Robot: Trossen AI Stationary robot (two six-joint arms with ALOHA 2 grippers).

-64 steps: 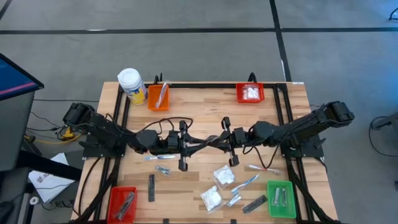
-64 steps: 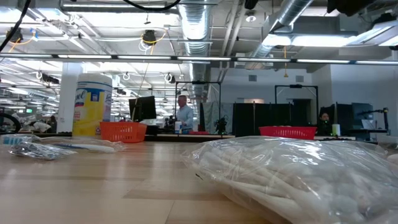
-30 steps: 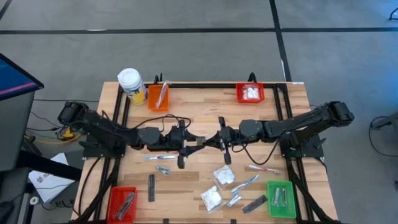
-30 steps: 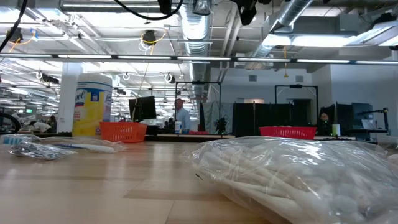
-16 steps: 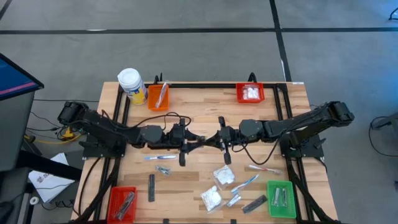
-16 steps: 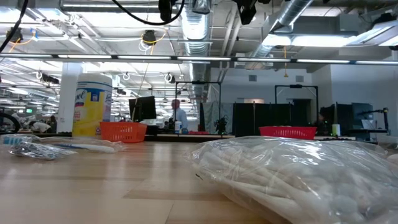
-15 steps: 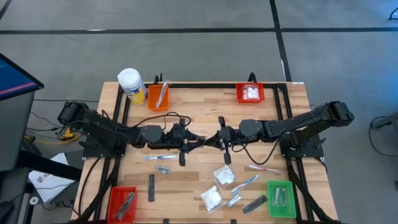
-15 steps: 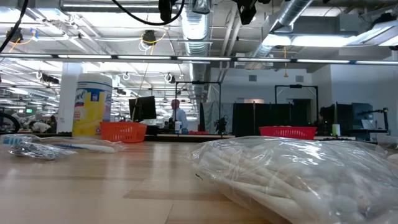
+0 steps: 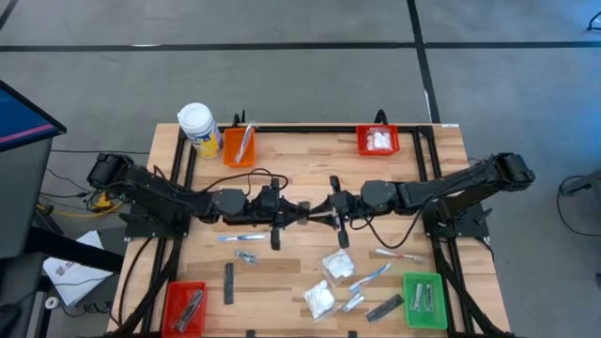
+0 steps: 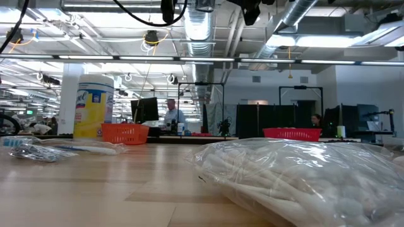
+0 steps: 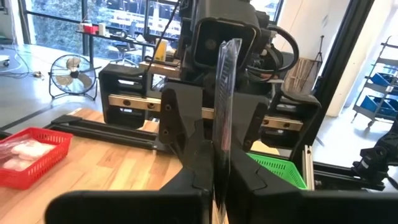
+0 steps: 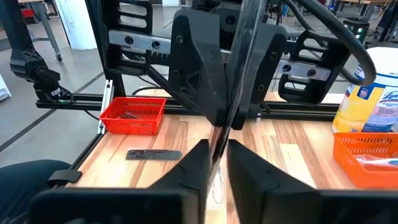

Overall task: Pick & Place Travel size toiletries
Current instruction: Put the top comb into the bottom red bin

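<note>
Above the middle of the table, the left gripper and right gripper meet tip to tip, both pinching one slim clear-wrapped item edge-on between them. Other toiletries lie on the near side.

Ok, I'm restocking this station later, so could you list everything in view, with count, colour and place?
Jar: one, yellow with a white cap, far-left corner.
Orange bin: one, beside the jar.
Red bins: two, far right and near left.
Green bin: one, near-right corner.
Puffy packets: two loose, white, near centre.
Flat bars: two loose, dark grey, near edge.
Toothbrushes: at least two loose, white-blue.
Sachets: two, silvery.
People: two, far off in the room behind.
Left pincer: shut on a slim clear-wrapped item, mid-table.
Right pincer: facing it, at the same item.
</note>
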